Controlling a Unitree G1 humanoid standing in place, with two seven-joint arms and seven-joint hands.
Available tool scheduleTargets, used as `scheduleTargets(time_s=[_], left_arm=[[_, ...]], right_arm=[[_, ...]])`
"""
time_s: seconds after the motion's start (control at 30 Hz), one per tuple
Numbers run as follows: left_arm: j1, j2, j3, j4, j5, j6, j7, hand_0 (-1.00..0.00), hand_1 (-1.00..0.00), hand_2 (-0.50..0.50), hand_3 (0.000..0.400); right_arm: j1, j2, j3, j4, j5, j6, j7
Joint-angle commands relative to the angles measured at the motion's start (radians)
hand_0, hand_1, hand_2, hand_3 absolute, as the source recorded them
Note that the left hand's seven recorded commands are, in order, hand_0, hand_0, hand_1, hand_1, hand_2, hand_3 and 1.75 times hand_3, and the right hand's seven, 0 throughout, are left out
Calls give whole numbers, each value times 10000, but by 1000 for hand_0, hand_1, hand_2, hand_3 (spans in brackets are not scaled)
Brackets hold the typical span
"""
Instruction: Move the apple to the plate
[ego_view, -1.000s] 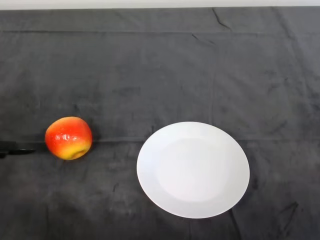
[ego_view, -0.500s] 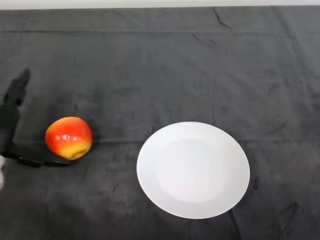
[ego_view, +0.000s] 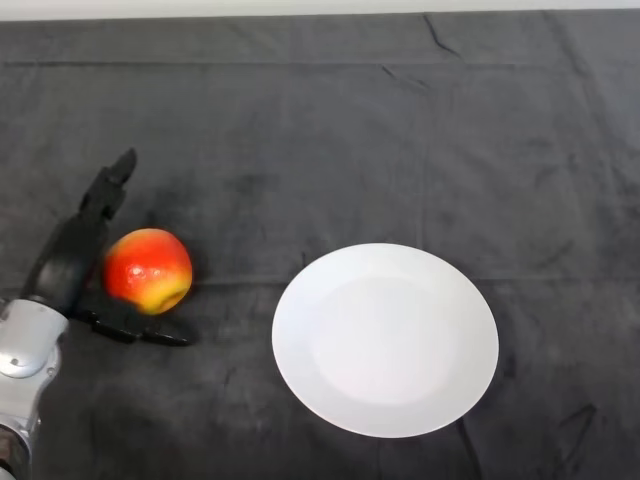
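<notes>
A red and yellow apple (ego_view: 148, 270) sits on the dark cloth at the left. A white plate (ego_view: 385, 338) lies to its right, empty, a short gap away. My left hand (ego_view: 70, 262) is at the apple's left side, open. Its fingers (ego_view: 108, 187) reach straight along the apple's far left and its thumb (ego_view: 140, 332) lies on the cloth just in front of the apple. The palm touches or nearly touches the apple; I cannot tell which.
The silver-grey forearm (ego_view: 25, 355) comes in from the lower left corner. The table's far edge (ego_view: 320, 12) runs along the top of the view.
My hand has moved right into view and come round the apple. The apple has shifted slightly right. The plate has not moved.
</notes>
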Motion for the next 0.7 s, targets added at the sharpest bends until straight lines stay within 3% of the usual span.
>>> scheduleTargets(time_s=[0.03,0.3,0.33,0.4,0.43,0.47,0.5,0.57,0.6,0.63,0.7], left_arm=[[-515,5,-359,-292,248,58,-153,0,0,0,0],[-553,-112,-538,-92,284,533,-637,0,0,0,0],[-577,-114,-554,-82,277,638,-725,-337,0,-169,135],[-593,-118,-575,-77,267,779,-845,-863,0,-431,345],[-599,-117,-586,-81,258,865,-921,-910,0,-455,364],[-602,-114,-593,-86,252,924,-975,-1000,-90,-455,400],[-600,-111,-600,-94,244,988,-1034,-1000,-125,-437,400],[-604,-99,-609,-123,225,1111,-1145,-1000,-522,-239,400],[-609,-90,-611,-142,215,1170,-1198,-1000,-576,-212,400],[-613,-78,-610,-165,202,1226,-1253,-1000,-761,-120,400],[-610,-55,-608,-214,181,1313,-1340,-1000,-867,-67,400]], right_arm=[[-110,-217,-94,-26,132,16,29],[-109,-215,-94,-30,132,16,27],[-108,-215,-94,-30,132,16,26],[-108,-214,-94,-31,132,16,26],[-108,-214,-94,-32,133,16,26],[-108,-214,-94,-32,133,16,25],[-108,-214,-94,-33,133,16,25],[-107,-213,-94,-34,133,16,25],[-107,-213,-94,-34,133,16,24],[-107,-213,-94,-35,133,16,24],[-106,-212,-94,-36,133,16,23]])
